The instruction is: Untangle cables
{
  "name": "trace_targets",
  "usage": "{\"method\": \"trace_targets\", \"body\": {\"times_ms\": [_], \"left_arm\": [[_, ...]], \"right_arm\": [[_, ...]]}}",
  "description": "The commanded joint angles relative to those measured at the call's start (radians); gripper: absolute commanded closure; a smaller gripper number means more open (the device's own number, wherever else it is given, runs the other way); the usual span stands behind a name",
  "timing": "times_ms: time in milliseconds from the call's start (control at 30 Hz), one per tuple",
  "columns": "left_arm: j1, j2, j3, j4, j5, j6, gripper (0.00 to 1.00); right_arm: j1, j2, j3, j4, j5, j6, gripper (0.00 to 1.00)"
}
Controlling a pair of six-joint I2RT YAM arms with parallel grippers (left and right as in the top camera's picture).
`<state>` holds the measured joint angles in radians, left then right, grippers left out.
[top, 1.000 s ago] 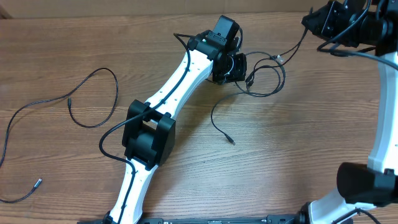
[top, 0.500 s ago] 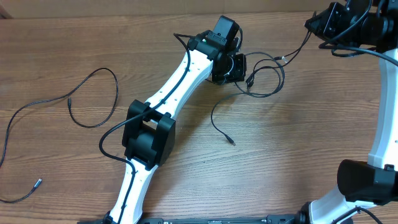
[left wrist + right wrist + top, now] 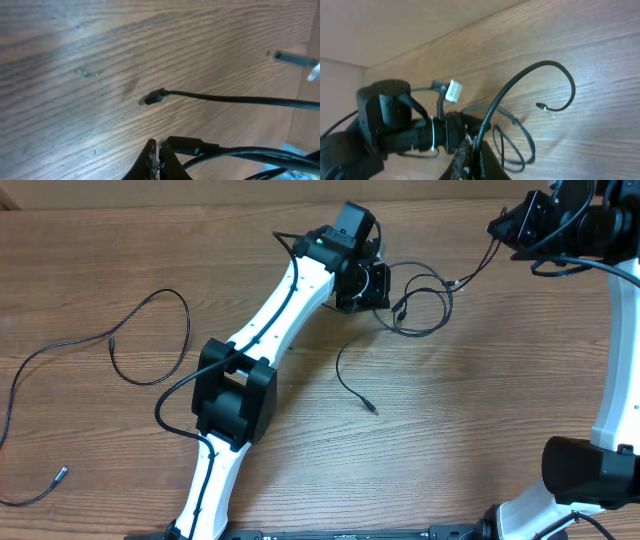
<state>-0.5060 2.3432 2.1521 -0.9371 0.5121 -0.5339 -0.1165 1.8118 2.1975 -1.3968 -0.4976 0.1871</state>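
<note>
Wood-grain table point(image 3: 480, 430), two arms reaching over it. Landmark = the tangle point(image 3: 425, 305), knotted loops of cables toward the far edge.

Touching the tangle's left side is the left gripper point(image 3: 157, 159), clenched. Its wrist view shows a plug-ended cord right at the tips, so prob nipped on the tangle itself.

Up & to the right of the tangle, the right gripper point(image 3: 468, 152) is pinched on a strand point(image 3: 478, 260) that runs back into the knot. The strand's free end hangs below the fingers.

One tail point(image 3: 371, 408) trails out on the near side of the tangle, lying slack.

Done, by my read: one loose cable point(image 3: 186, 320) lies alone, well to the left of the tangle.

Left to do: loops overlap at the knot, and I can't tell how many cords are in it. Part-way at best, not near finished.
</note>
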Motion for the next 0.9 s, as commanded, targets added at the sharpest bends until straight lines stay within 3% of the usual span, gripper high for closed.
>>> {"method": "trace_targets", "body": {"times_ms": [0,267,533,600,633,767,867], "left_arm": [[0.042,-0.104,0.003,0.027,-0.007,0.073,0.96],[0.124,-0.282,0.003,0.119,-0.051,0.047,0.96],[0.242,-0.370,0.003,-0.023,-0.039,0.098,0.96],[0.279,-0.379,0.003,-0.049,-0.008,0.155,0.96],[0.317,-0.397,0.003,-0.059,0.035,0.207,0.96],[0.367,-0.467,0.003,-0.046,0.035,0.221,0.96],[0.389,-0.536,0.003,-0.026,0.024,0.228,0.96]], "right_arm": [[0.012,-0.002,0.025,-0.033,-0.036,0.003,0.96],[0.087,-0.002,0.024,-0.130,-0.081,-0.001,0.96],[0.235,-0.005,0.028,-0.141,-0.046,0.008,0.96],[0.235,-0.005,0.028,-0.167,0.066,0.063,0.96],[0.233,-0.005,0.027,-0.196,0.230,0.126,0.96],[0.232,-0.003,0.003,-0.210,0.664,0.314,0.96],[0.232,-0.002,-0.064,-0.183,0.759,0.343,0.96]]}}
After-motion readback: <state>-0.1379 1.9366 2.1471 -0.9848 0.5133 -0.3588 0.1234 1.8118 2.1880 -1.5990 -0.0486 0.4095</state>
